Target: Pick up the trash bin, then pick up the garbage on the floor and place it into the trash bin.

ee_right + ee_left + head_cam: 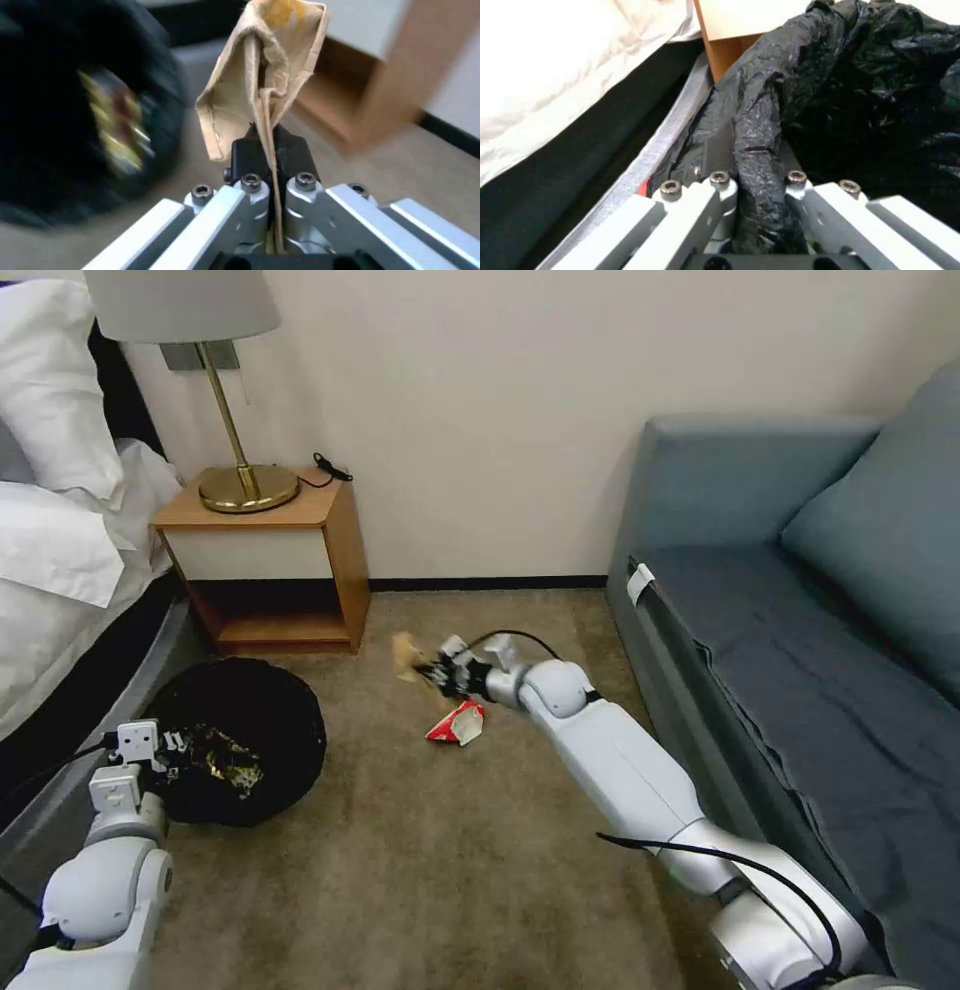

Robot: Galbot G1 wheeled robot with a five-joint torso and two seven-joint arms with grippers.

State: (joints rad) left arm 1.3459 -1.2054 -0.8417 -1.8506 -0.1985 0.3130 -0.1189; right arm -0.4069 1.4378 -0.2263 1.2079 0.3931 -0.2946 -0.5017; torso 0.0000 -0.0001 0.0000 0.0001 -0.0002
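Right pincer [272, 161], arm stretched low over the carpet [420, 870], is clamped on a crumpled tan paper [260, 78], raised clear of the floor btwn nightstand [270, 560] & sofa [800, 600]. Red-and-white wrapper [457, 723] lies on the carpet just below the arm. Left pincer [757, 176] pinches the bag-covered rim of the trash bin [240, 735], near the bed [60, 550] in front of the nightstand; gold-brown wrapper [222, 762] sits inside the bin.
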